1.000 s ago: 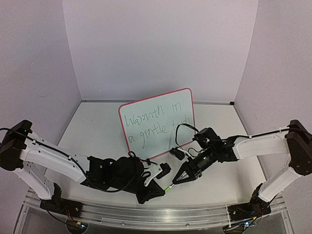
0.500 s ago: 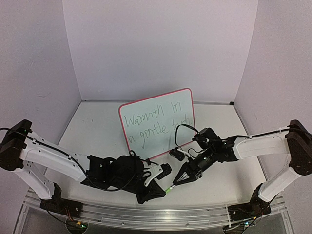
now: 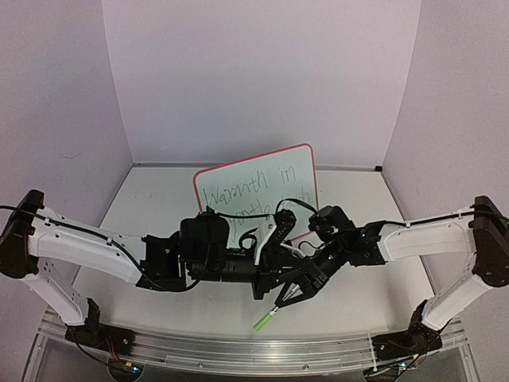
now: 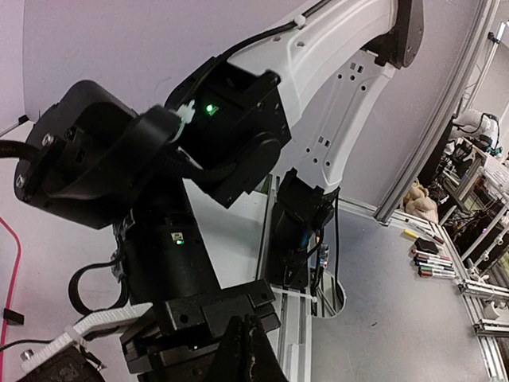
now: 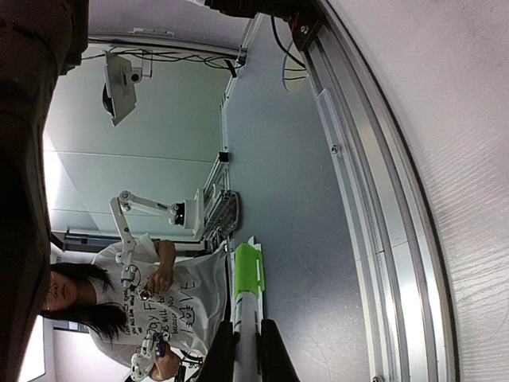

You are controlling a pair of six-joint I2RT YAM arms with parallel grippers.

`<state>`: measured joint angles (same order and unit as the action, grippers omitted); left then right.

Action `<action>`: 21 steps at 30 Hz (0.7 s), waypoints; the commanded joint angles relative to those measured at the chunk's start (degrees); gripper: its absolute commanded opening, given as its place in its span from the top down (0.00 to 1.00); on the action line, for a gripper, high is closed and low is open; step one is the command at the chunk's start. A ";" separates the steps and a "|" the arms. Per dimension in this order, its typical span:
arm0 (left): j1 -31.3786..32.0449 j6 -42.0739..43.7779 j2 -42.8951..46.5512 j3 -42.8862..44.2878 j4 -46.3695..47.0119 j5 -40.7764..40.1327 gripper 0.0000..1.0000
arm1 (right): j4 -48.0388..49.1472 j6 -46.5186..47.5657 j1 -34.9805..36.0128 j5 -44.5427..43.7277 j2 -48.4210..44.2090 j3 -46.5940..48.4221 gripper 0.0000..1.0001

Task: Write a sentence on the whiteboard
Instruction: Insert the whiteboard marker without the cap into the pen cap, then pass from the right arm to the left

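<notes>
Whiteboard (image 3: 238, 173) upright — marker (image 3: 267, 317) in right pincer (image 3: 281, 299)

Top view: even, diffuse light, soft shadows on the table (image 3: 159, 207), and edges bowed by the lens. The whiteboard (image 3: 254, 187) face looks pale green. Left wrist view: nearest parts dark and soft. Right wrist view: marker (image 5: 245, 318) sharp, left edge dark and blurred.

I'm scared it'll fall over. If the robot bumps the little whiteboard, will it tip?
Probably, yes. The whiteboard stands tilted up on the table and looks thin, so a bump could likely topple it. It seems small and slim, so it's probably light and might slide too.
</notes>
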<state>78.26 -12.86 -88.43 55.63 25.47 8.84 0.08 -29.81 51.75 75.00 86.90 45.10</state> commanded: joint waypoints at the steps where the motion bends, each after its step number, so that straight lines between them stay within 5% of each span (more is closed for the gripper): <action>1: 0.01 -0.75 4.69 -3.00 -4.08 -1.21 0.95 | 1.66 -0.04 -0.51 -5.17 -2.14 1.02 1.00; 12: 0.06 -3.85 14.34 -8.78 -22.95 -4.16 0.29 | 1.67 -0.87 -4.49 -10.56 -4.88 1.35 1.00; 21: 0.08 -3.44 8.46 -4.39 -26.83 -2.97 0.21 | 1.66 -1.46 -4.42 -7.03 -5.77 1.70 1.00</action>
<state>78.32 -16.50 -77.52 47.16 1.63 5.85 0.23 -30.92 47.26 65.89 83.35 45.10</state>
